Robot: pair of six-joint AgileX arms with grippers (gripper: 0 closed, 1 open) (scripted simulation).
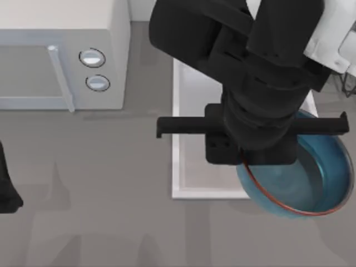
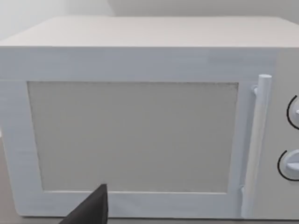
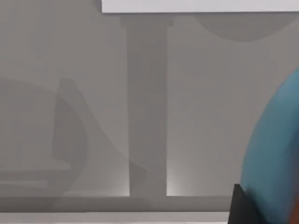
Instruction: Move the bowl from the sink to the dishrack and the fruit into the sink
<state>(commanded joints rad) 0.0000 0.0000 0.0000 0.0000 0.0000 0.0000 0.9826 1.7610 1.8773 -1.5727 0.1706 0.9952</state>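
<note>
The white sink (image 1: pixel 192 167) lies right of the surface's centre with the right arm over it, whose claw (image 1: pixel 250 158), fingers hidden so its grip cannot be told, meets the ten o'clock rim of the blue bowl (image 1: pixel 311 178) overhanging the sink's five o'clock corner.

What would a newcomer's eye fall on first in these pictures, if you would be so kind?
First, my bulky black right arm looming across the top view's upper right, over the white rectangular sink. Just beneath it sits the glossy blue bowl with a reddish-brown rim, overhanging the sink's near right corner. At upper left stands the white microwave with two round knobs, which the left wrist view faces.
</note>
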